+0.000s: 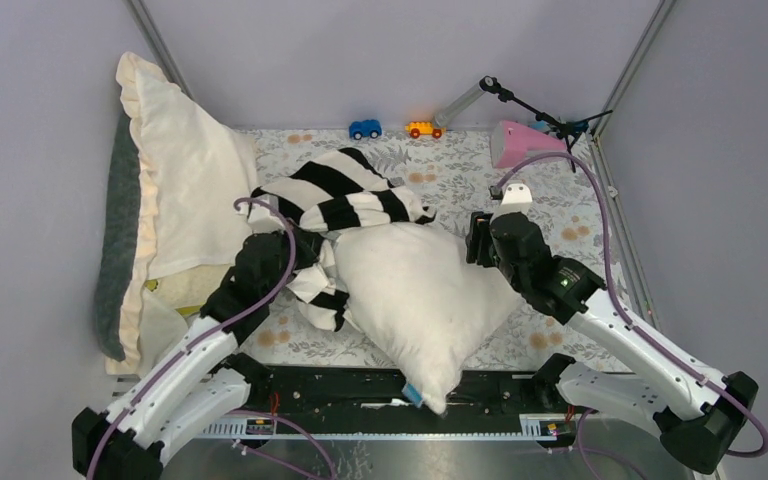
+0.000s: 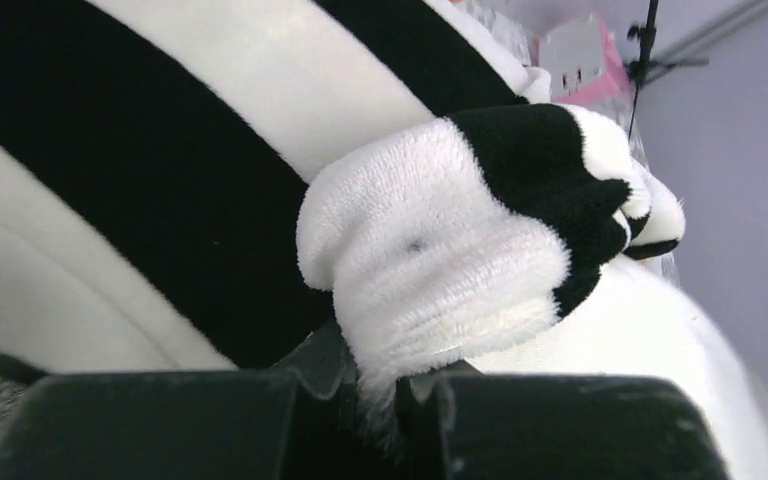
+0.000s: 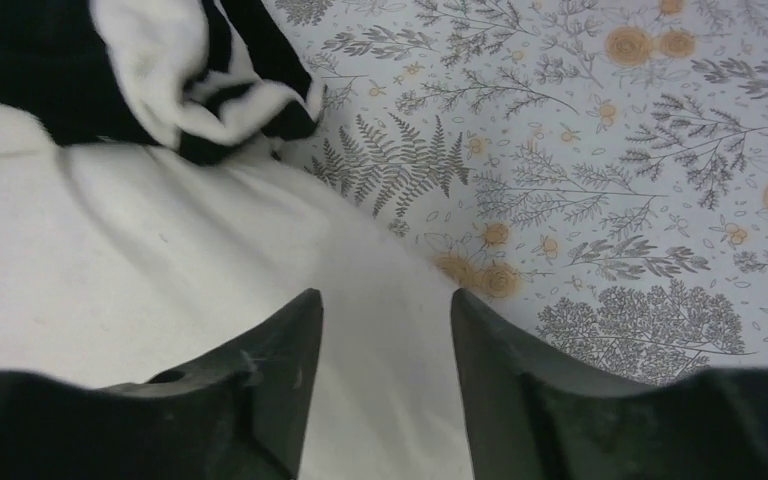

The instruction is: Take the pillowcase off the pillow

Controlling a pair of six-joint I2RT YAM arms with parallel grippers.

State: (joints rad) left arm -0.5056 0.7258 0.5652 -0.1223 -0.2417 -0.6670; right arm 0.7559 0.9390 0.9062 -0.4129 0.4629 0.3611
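Walled in at the left, back and right of the surface (image 1: 580, 215), under a leaf-and-flower cloth. Most open room on the right half and in a strip along the back.

Across the middle: the pillow (image 1: 415, 290), plump and off-white, tilted, one corner hanging past the near edge between the two arm bases. Heaped over its far left end and bunched down its left side: the pillowcase (image 1: 345, 195), broad black and white stripes, touching the pillow, with nearly all of the pillow bare.

Seen from the left wrist: left tool (image 2: 395, 385) clamped together on a fluffy fold of the pillowcase, more striped fabric filling the view behind.

Seen from the right wrist: right tool (image 3: 384, 300) spread apart over the pillow's right edge, plain fabric below the gap, nothing pinched. Touching the fabric or just above it: cannot tell.

Crowding the left side: a cream ruffled cushion (image 1: 185, 180), propped against the wall, just beside the pillowcase.

Along the back wall, well apart from the pillow: a blue toy car (image 1: 365, 128), an orange toy car (image 1: 421, 129), a pink box (image 1: 517, 143) and a thin black stand (image 1: 545, 118) above it.
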